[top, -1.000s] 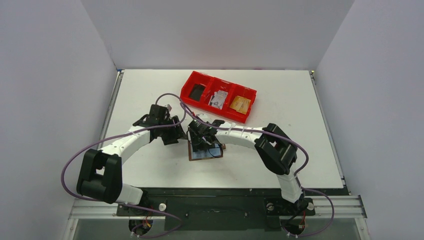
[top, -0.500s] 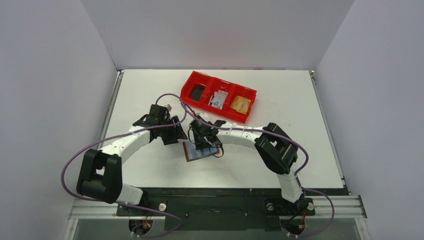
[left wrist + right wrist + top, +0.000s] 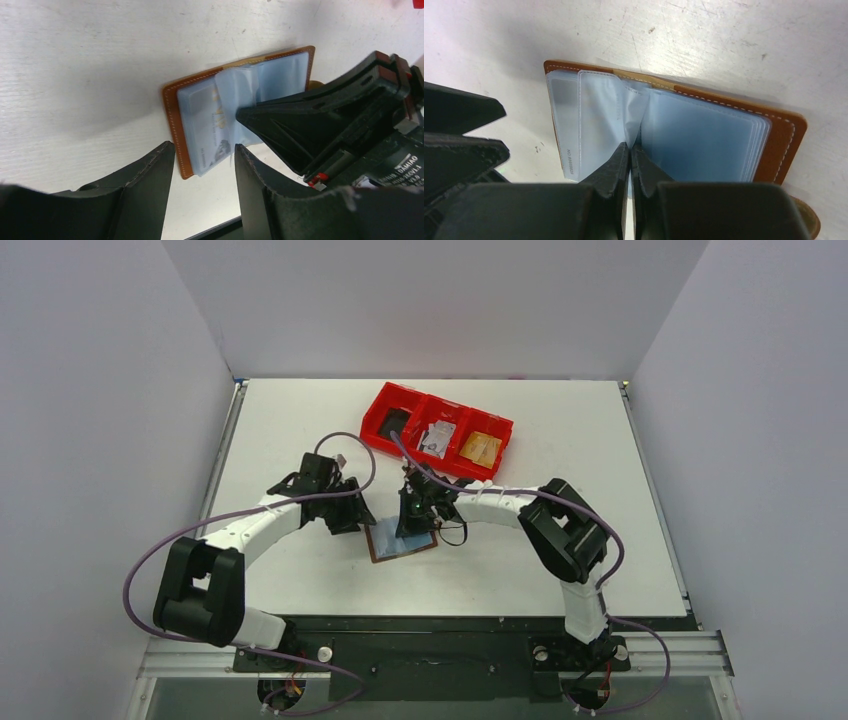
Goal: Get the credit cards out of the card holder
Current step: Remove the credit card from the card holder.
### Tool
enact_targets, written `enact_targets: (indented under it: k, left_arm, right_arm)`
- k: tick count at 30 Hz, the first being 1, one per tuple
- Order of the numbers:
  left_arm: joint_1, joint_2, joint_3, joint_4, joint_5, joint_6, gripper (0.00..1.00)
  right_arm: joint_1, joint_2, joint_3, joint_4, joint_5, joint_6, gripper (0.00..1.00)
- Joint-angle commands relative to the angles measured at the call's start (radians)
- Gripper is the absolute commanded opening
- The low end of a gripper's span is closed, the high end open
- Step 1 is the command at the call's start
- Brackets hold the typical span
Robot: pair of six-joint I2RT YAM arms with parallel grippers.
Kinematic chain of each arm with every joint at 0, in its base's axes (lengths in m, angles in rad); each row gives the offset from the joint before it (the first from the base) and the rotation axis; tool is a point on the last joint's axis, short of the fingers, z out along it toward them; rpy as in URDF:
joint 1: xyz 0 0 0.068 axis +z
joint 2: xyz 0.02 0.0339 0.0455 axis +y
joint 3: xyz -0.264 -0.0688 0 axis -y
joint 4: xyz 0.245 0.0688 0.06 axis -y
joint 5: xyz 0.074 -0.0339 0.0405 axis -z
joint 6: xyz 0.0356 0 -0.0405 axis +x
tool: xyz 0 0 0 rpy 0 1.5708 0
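The card holder (image 3: 400,542) lies open on the table, brown leather edge (image 3: 786,135) around a stack of clear sleeves. My right gripper (image 3: 630,146) is shut on one clear sleeve at the fold, and that sleeve (image 3: 235,95) stands up from the others. A pale credit card (image 3: 207,135) with printed numbers sits inside the left-hand sleeve (image 3: 566,130). The right-hand stack looks light blue. My left gripper (image 3: 205,150) is open just off the holder's left corner, not touching it. In the top view the left gripper (image 3: 357,523) and right gripper (image 3: 415,523) flank the holder.
A red three-compartment tray (image 3: 450,400) stands behind the grippers, holding a dark item, a white packet and a tan item. Purple cables loop over both arms. The table's near edge runs close below the holder.
My right gripper has shut on a sleeve and turned a little at the fold. The holder slid a little left. My left gripper closed slightly and edged toward the holder.
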Motion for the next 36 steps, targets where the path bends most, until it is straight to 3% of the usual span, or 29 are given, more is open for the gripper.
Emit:
enact_targets:
  k: [1, 16, 22, 28, 31, 32, 36]
  left_arm:
    - [-0.019, 0.013, -0.001, 0.059, 0.059, -0.002, 0.44]
    - [-0.092, 0.128, -0.005, 0.161, 0.083, -0.053, 0.37]
    - [-0.106, 0.170, -0.005, 0.183, 0.072, -0.060, 0.28]
    - [-0.111, 0.191, -0.010, 0.194, 0.063, -0.067, 0.05]
    - [-0.111, 0.190, -0.006, 0.186, 0.054, -0.069, 0.00]
    - [-0.111, 0.187, -0.002, 0.180, 0.049, -0.068, 0.00]
    - [-0.111, 0.174, 0.008, 0.164, 0.034, -0.069, 0.00]
  right_arm:
    - [-0.004, 0.107, -0.081, -0.016, 0.006, -0.002, 0.00]
    - [-0.020, 0.111, -0.106, 0.025, -0.029, 0.013, 0.00]
    - [-0.023, 0.097, -0.106, 0.025, -0.027, 0.015, 0.00]
    - [-0.025, 0.083, -0.093, 0.024, -0.031, 0.015, 0.00]
    - [-0.029, 0.056, -0.095, 0.024, -0.024, 0.015, 0.00]
    - [-0.028, 0.048, -0.095, 0.024, -0.023, 0.014, 0.02]
    - [-0.032, -0.005, -0.084, 0.017, -0.013, 0.014, 0.30]
